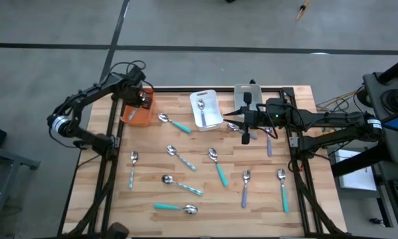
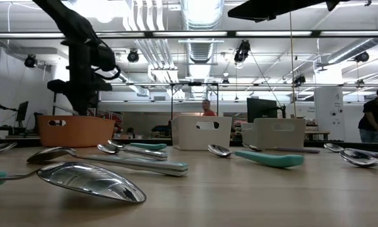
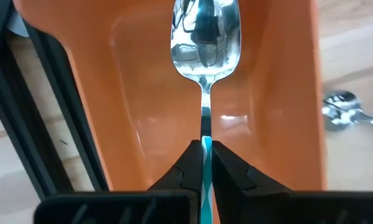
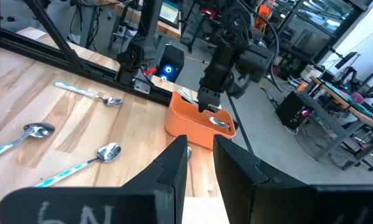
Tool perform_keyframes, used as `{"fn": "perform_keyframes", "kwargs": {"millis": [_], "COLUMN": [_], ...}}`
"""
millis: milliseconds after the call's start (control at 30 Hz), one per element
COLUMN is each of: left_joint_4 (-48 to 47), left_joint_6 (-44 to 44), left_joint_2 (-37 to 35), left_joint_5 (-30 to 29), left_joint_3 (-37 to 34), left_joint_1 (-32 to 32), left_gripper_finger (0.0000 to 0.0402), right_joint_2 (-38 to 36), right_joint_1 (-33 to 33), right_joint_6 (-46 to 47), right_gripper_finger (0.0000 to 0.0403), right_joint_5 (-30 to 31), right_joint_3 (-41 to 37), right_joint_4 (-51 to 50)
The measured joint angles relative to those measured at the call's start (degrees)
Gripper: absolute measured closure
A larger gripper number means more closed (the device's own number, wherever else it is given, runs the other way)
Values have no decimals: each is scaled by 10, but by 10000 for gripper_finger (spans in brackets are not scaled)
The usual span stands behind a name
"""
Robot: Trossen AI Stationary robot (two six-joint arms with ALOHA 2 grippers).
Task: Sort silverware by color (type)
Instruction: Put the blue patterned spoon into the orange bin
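Note:
My left gripper (image 1: pixel 143 99) is shut on a spoon with a pale teal-striped handle (image 3: pixel 205 37) over the orange bin (image 1: pixel 136 111); in the low view this arm (image 2: pixel 81 69) stands above the bin (image 2: pixel 75 130). My right gripper (image 4: pixel 198 158) is nearly shut and holds nothing. It hovers near the white bin (image 1: pixel 206 108) and the grey bin (image 1: pixel 246 97). The white bin holds a lavender-handled spoon (image 1: pixel 202 109). Several teal, lavender and striped pieces lie flat on the wood, among them a teal spoon (image 1: pixel 175 123) and a striped one (image 1: pixel 183 185). My left gripper pinches the spoon between its two fingertips (image 3: pixel 187 163) on the striped handle (image 3: pixel 206 144), just behind the metal neck. The fingers point down into the orange bin, across the spoon. The bowl (image 3: pixel 205 37) hangs to one side of the fingers inside the bin; whether it touches the floor I cannot tell.
Three bins stand along the far edge: orange at left, white in the middle, grey at right. Black frame rails (image 1: pixel 109 166) run down both sides of the table. A lavender spoon (image 1: pixel 245 187) and a teal one (image 1: pixel 283 190) lie near the right rail. Bare wood shows along the near edge.

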Motion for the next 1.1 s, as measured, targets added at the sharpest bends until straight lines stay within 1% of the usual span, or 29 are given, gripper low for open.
{"fn": "perform_keyframes", "kwargs": {"millis": [100, 200, 533, 800, 933, 1100], "left_joint_4": [6, 8, 21, 31, 38, 44], "left_joint_6": [-8, -9, -24, -29, -38, -42], "left_joint_2": [17, 32, 54, 58, 58, 60], "left_joint_5": [-14, -15, -25, -25, -44, -46], "left_joint_3": [0, 0, 0, -3, -3, -4], "left_joint_1": [0, 0, 0, -2, -2, -2], "left_gripper_finger": [400, 400, 400, 400, 400, 400], "right_joint_2": [0, 0, 0, 0, 0, 0], "right_joint_1": [0, 0, 0, 0, 0, 0], "right_joint_6": [0, 0, -2, -2, -2, -3], "right_gripper_finger": [335, 335, 335, 335, 335, 335], "right_joint_5": [0, 0, 0, 0, 0, 0], "right_joint_3": [0, 0, 0, 0, 0, 0], "right_joint_4": [0, 0, 0, -1, -1, -7]}}
